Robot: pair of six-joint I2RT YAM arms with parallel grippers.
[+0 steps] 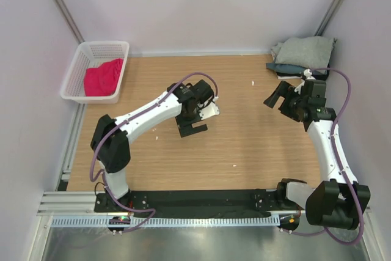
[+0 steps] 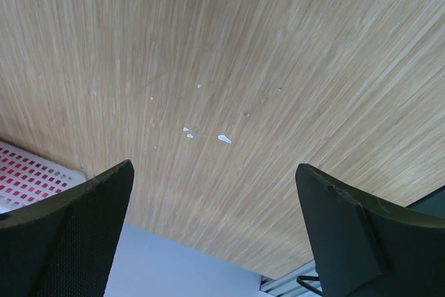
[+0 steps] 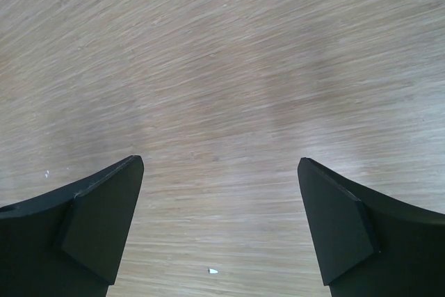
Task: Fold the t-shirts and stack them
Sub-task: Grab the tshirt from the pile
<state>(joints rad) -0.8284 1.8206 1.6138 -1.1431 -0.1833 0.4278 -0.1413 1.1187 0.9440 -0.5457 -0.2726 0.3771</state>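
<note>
A crimson-pink t-shirt lies crumpled in the white mesh basket at the table's far left. At the far right corner a folded light grey t-shirt rests on a dark blue-grey one. My left gripper hangs open over the middle of the wooden table, holding nothing. In the left wrist view the gripper shows only bare wood between its fingers. My right gripper is open just in front of the folded stack. The right wrist view has the gripper above bare wood.
A corner of the basket shows at the lower left of the left wrist view, pink behind its mesh. Small white flecks dot the wood. Pale walls close in the back and both sides. A black rail runs along the near edge.
</note>
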